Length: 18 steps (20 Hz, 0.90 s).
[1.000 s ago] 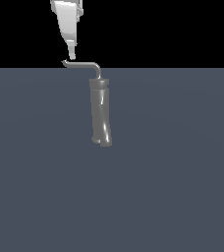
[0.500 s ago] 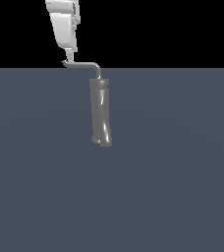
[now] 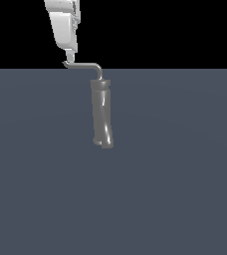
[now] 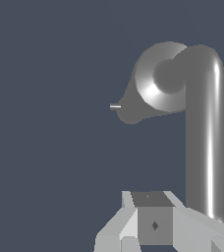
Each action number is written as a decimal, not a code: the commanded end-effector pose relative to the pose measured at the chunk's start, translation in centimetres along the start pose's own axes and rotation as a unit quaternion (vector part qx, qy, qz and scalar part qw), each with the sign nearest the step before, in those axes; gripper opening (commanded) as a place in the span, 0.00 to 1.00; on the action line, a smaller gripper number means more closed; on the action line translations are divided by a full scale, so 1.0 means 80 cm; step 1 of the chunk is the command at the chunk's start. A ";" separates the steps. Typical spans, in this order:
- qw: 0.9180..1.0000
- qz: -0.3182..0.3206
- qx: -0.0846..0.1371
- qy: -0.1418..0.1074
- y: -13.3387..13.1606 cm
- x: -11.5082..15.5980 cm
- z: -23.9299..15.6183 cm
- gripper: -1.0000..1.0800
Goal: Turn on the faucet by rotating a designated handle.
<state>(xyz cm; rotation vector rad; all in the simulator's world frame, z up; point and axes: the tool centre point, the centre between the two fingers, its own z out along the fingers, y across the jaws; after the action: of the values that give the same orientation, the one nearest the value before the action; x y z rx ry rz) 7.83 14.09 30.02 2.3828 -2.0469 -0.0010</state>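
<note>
The faucet (image 3: 101, 113) is a tall, glossy dark-grey cylinder standing on the grey floor. The handle (image 3: 83, 65), a thin light-grey bent rod, reaches from its top toward the exterior view's left and ends in a small upturned tip. My white gripper (image 3: 69, 56) hangs from above with its fingers together, its tip just above and touching or nearly touching the handle's end. In the wrist view I look down on the faucet's round top (image 4: 158, 83) and the handle (image 4: 205, 138) runs alongside my gripper (image 4: 153, 216), beside the fingers and not between them.
A flat dark grey floor (image 3: 175, 189) spreads all around the faucet. Two short thin pins (image 4: 115, 106) stick out sideways near the faucet's top in the wrist view.
My gripper has shifted slightly toward the exterior view's left, along the handle toward its tip. The handle and faucet have not visibly moved.
</note>
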 end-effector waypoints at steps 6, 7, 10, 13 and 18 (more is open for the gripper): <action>1.000 0.000 0.000 0.000 0.023 -0.002 0.000 0.00; 1.000 0.000 0.000 0.000 0.027 -0.002 0.000 0.00; 1.000 0.000 0.000 0.000 0.036 -0.002 0.000 0.00; 1.000 0.000 0.000 0.000 0.046 -0.003 0.000 0.00; 1.000 0.000 0.000 0.000 0.063 -0.004 0.000 0.00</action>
<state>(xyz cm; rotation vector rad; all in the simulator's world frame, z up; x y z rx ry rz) 3.51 13.59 30.04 2.3851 -2.0531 0.0052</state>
